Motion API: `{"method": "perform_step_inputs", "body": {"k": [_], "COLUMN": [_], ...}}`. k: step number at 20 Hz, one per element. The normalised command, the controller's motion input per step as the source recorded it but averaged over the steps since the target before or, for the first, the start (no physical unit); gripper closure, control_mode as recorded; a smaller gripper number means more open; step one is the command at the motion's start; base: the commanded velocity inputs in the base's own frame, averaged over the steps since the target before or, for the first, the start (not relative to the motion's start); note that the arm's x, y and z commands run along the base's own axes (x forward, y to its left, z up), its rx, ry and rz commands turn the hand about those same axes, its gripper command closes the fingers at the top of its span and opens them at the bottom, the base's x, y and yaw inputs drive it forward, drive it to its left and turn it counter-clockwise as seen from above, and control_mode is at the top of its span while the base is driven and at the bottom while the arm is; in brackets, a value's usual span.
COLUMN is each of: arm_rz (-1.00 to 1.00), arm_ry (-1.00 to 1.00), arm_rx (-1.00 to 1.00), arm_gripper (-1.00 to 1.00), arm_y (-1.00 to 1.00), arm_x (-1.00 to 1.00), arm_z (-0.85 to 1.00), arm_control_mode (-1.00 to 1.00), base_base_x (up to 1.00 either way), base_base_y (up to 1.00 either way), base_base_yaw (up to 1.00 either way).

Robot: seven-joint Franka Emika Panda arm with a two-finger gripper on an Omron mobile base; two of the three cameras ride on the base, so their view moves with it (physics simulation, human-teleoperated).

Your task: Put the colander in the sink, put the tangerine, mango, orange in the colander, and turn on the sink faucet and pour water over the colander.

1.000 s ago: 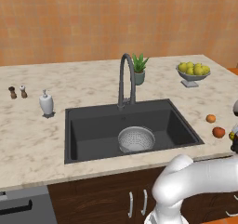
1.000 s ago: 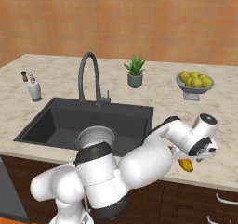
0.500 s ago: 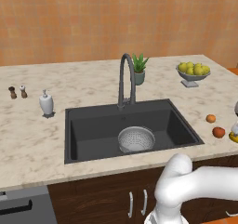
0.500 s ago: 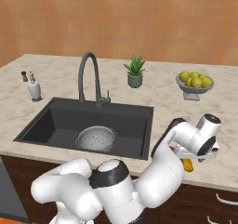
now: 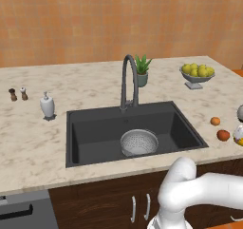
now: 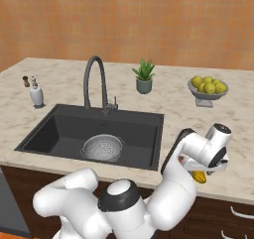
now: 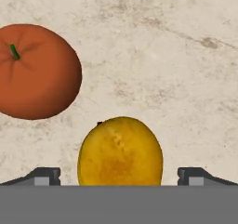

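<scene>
Colander [image 5: 138, 142] sits in the sink [image 5: 90, 133], fruit not yet in, gripper [image 7: 119, 176] spread wide around what looks like the mango [image 7: 120, 152].

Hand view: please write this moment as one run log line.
gripper: open, astride mango | mango: on counter, not gripped | colander: in sink, empty | faucet: off

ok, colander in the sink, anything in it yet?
Empty. The colander sits upright in the sink with only its pierced bowl showing; two orange fruits remain on the counter.
</scene>
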Motion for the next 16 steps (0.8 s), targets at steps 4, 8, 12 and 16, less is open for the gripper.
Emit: {"method": "perform_step_inputs", "body": {"k": [4, 8, 12, 16], "arm_rz": [0.0, 0.0, 0.0, 0.0], "arm_ry": [0.02, 0.05, 0.05, -0.03], "arm_rx": [-0.01, -0.06, -0.1, -0.01], "arm_gripper": [-1.0, -1.0, 1.0, 1.0], "arm_y": [0.01, 0.09, 0.31, 0.37], "arm_x": [-0.01, 0.0, -0.03, -0.35], "arm_z": [-0.63, -0.67, -0.57, -0.04], "arm_control_mode": [-1.0, -1.0, -1.0, -1.0], "base_base_x": [0.0, 0.0, 0.0, 0.0], "base_base_y": [0.0, 0.0, 0.0, 0.0], "base_base_yaw": [0.0, 0.0, 0.0, 0.0]}}
